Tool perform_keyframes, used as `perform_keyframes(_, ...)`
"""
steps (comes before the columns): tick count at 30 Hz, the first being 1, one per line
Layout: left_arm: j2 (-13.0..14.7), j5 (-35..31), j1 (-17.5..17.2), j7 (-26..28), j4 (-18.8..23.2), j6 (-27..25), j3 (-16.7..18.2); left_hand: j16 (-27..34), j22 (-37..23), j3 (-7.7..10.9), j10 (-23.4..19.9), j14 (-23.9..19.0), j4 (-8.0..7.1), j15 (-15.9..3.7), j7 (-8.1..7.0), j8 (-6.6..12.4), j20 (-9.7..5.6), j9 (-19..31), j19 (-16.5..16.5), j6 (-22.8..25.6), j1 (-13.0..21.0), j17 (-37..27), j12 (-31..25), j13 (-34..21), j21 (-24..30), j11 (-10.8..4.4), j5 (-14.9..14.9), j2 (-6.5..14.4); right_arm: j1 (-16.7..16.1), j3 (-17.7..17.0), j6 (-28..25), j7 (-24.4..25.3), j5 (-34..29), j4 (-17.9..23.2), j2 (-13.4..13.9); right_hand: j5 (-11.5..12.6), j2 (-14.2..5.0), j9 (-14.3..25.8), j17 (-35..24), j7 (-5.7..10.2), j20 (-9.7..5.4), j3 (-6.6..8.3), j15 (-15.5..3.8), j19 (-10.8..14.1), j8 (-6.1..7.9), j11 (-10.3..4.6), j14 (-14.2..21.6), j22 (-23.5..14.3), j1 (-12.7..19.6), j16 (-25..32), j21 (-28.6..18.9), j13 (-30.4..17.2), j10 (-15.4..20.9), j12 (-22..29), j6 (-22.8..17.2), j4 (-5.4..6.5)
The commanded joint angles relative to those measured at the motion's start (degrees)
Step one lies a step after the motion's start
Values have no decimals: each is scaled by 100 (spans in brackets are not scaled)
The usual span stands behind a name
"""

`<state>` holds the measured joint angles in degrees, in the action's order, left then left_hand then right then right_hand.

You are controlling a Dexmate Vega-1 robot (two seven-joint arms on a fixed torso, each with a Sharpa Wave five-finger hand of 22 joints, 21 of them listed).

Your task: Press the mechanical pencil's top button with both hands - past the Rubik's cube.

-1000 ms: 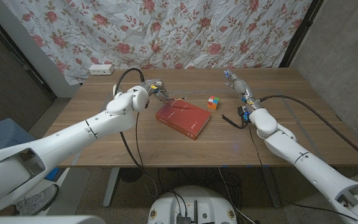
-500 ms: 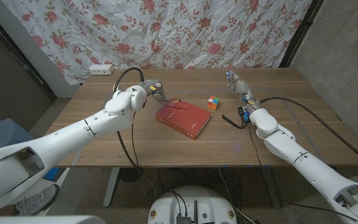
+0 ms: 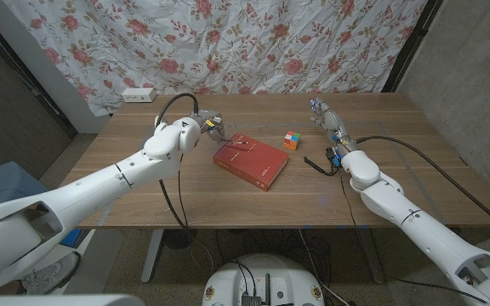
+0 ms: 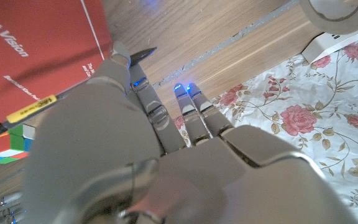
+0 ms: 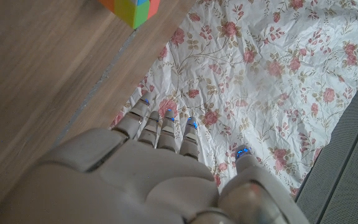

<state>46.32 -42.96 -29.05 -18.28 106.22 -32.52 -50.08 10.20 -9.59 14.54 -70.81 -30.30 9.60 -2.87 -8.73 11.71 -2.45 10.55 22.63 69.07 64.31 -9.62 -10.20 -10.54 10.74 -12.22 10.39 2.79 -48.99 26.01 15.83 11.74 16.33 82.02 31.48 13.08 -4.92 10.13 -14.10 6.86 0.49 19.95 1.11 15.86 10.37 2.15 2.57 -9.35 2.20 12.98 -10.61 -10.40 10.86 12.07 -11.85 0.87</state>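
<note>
My left hand (image 3: 213, 124) hovers at the far left corner of a red book (image 3: 251, 161). In the left wrist view it (image 4: 117, 143) pinches the mechanical pencil (image 4: 33, 109), which has a yellow label. The pencil reaches out over the red cover (image 4: 36, 43), white end toward the Rubik's cube (image 4: 5, 146) and dark tip on the other side of the fingers. The Rubik's cube (image 3: 292, 140) stands just right of the book's far corner. My right hand (image 3: 327, 116) is beyond and to the right of the cube, fingers straight and apart (image 5: 142, 168), holding nothing.
A white power strip (image 3: 138, 94) lies at the table's far left edge. A flowered curtain (image 3: 253, 42) hangs right behind the table. A black cable (image 3: 320, 163) loops on the wood beside my right wrist. Bare wood (image 3: 228, 204) lies in front of the book.
My left hand has shifted very slightly with the pencil still in it. The right hand has shifted slightly too; the cube and the book stay where they were.
</note>
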Motion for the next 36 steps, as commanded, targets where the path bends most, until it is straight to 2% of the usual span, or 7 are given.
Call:
perform_keyframes(1, -41, -402, -100, -246, -93, 155, 60, 9, -20, 4, -56, -7, -30, -961, -24, 37, -366, 25, -28, 21, 13, -6, -52, -8, 5, -70, 27, 45, -50, -40, 112, 23, 139, -82, -65, -8, -58, -1, 4, -56, -12, 41, -34, 57, 26, -51, 85, -13, 56, 12, -35, -17, 41, -17, -35, -2)
perform_keyframes(25, -12, -770, -397, -409, -24, 148, 288, 7, -14, -21, -43, 3, -36, -961, -67, 37, -408, 46, -156, -24, -17, -7, -51, -11, -20, -69, 29, 33, -107, -18, 74, 137, 96, -35, -86, -14, -78, -3, 28, -69, -26, 75, -8, 103, 37, -46, 141, -12, 57, 7, -29, -17, 84, -38, -66, -3)
perform_keyframes(36, -64, -953, -378, -523, -98, 226, 270, 5, -9, -39, 4, 9, -38, -956, -80, 36, -416, 67, -213, -78, -40, -7, -40, -10, -26, -70, 33, 17, -132, -14, 74, 176, 81, -17, -97, -17, -79, -2, 35, -57, -14, 85, 12, 103, 41, -40, 150, -12, 55, 2, -22, -18, 92, -47, -80, -4)
